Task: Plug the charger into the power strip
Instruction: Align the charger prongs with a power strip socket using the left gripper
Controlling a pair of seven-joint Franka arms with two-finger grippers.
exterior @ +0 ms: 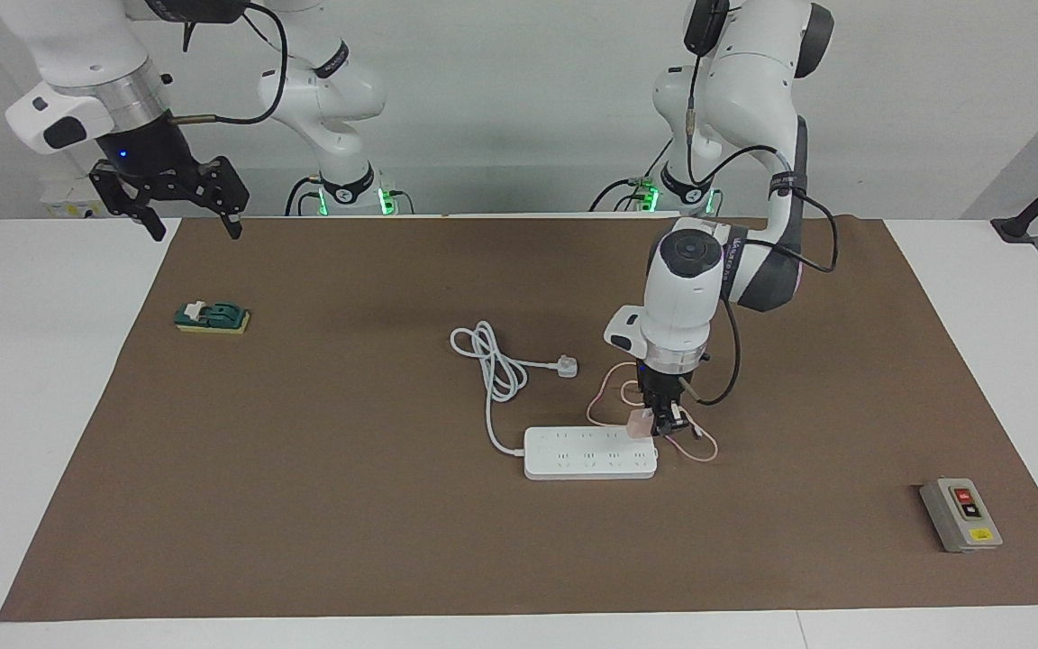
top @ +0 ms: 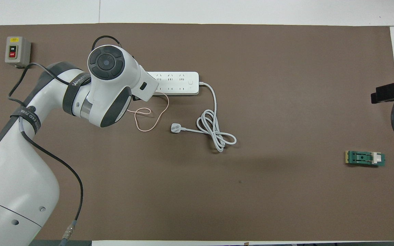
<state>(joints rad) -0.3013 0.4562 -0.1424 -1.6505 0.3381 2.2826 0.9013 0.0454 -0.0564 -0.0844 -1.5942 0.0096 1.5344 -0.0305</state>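
Note:
The charger point(exterior: 639, 423), a small pale-pink cube, hangs just above the end of the power strip point(exterior: 589, 453) that lies toward the left arm's end of the table. My left gripper point(exterior: 654, 425) points straight down and is shut on the charger. Its thin pink cable point(exterior: 614, 389) loops on the mat beside the strip, nearer to the robots. In the overhead view the left arm's wrist hides the charger and that end of the power strip point(top: 178, 82); the cable point(top: 149, 116) shows. My right gripper point(exterior: 186, 212) hangs open, high over the mat's right edge, about midway along it.
The strip's thick white cord ends in a white three-pin plug point(exterior: 566, 366) lying nearer to the robots than the strip. A grey button box point(exterior: 960, 515) sits toward the left arm's end. A green block point(exterior: 212, 317) lies toward the right arm's end.

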